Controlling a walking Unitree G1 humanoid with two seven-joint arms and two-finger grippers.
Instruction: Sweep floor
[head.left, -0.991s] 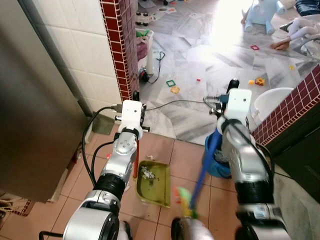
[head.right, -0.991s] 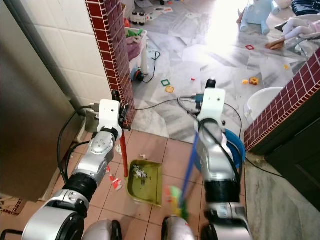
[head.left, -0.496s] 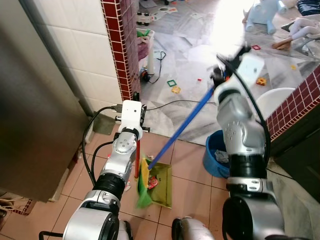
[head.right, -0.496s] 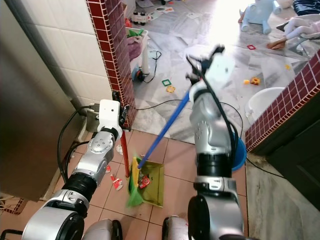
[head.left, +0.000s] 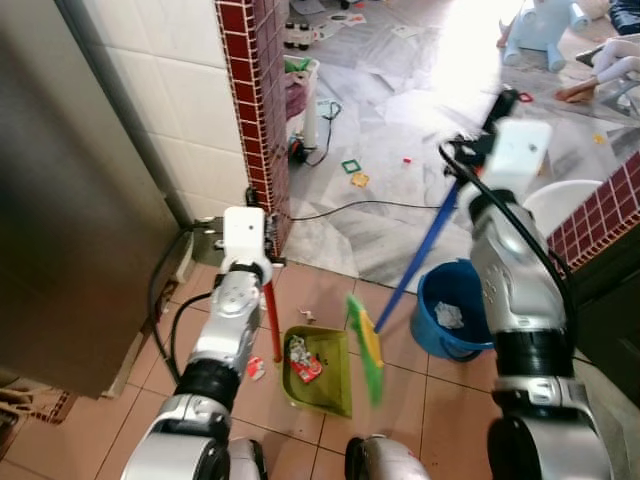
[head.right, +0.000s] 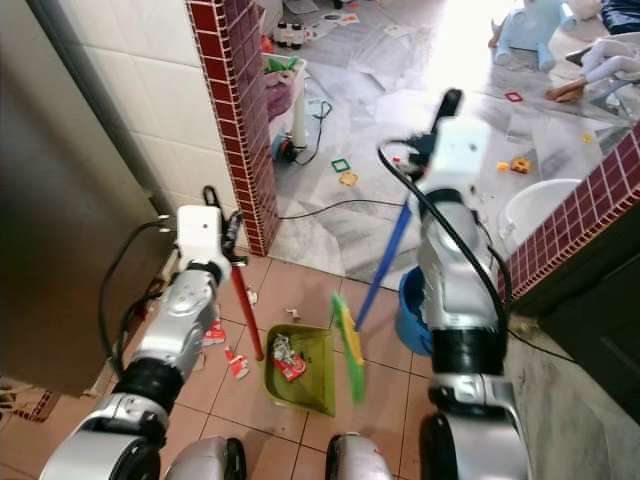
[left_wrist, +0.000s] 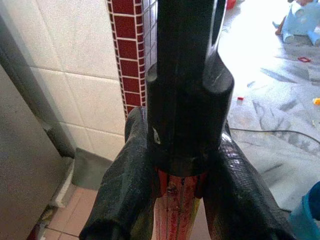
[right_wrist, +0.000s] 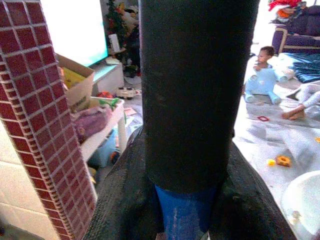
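A green dustpan (head.left: 322, 372) lies on the terracotta tiles with red and white scraps (head.left: 303, 358) inside it. Its red upright handle (head.left: 272, 318) is held by my left gripper (head.left: 264, 258), shut on it; the left wrist view shows the fingers (left_wrist: 125, 195) clamped round the red handle (left_wrist: 179, 202). My right gripper (head.left: 462, 172) is shut on the blue broom handle (head.left: 420, 255), seen up close in the right wrist view (right_wrist: 184, 216). The green broom head (head.left: 365, 345) hangs blurred just right of the dustpan. A few scraps (head.left: 255, 368) lie left of the pan.
A blue bucket (head.left: 450, 310) with rubbish stands right of the dustpan. A red brick pillar (head.left: 255, 90) and a steel door (head.left: 70, 200) close off the left. A brick counter (head.left: 600, 210) and white basin (head.left: 565, 195) stand right. Toys (head.left: 352, 166) and cables litter the marble floor. A person (right_wrist: 265, 56) sits far back.
The broom head has swung out of the dustpan to its right side, and my right arm has moved higher. More scraps lie in the pan. The camera shifted slightly.
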